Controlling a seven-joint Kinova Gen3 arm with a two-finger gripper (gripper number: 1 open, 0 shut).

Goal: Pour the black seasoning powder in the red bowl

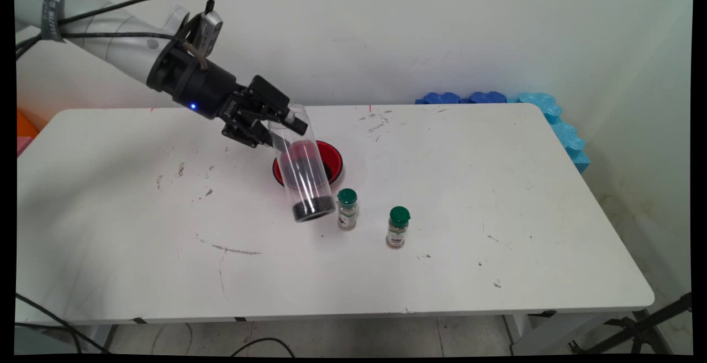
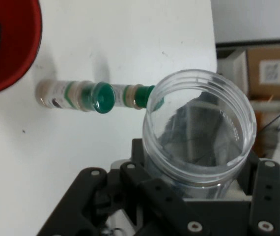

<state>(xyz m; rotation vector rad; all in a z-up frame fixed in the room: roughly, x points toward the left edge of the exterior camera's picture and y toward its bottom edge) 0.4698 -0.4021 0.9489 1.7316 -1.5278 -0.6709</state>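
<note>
A white table (image 1: 497, 186), scuffed with dark marks, fills most of the main view from the near edge to a pale wall behind. Toward the middle of the table, nearest the camera, stand two small spice jars with green caps, both upright and a little apart from each other: the right spice jar (image 1: 397, 227) sits slightly nearer than the left spice jar (image 1: 347, 209).

Just left of the left spice jar hangs the dark lower end of a tall clear plastic jar (image 1: 302, 171). The jar is tilted, its open mouth up and back toward the arm, its base down and forward, with dark material gathered at the bottom. Whether the base touches the table cannot be told. The black gripper (image 1: 276, 122) comes in from the upper left, and its jaws are clamped on the jar's upper part, near the mouth.

Behind the clear jar, partly seen through it, a red bowl (image 1: 331, 158) with dark contents rests on the table.

In the hand view, the clear plastic jar's (image 2: 199, 128) open threaded mouth faces the camera above the gripper's black linkage, with the two spice jars and the red bowl's rim (image 2: 27, 44) beyond it.

At the table's far right corner lie blue foam pieces (image 1: 544, 111) against the wall.
</note>
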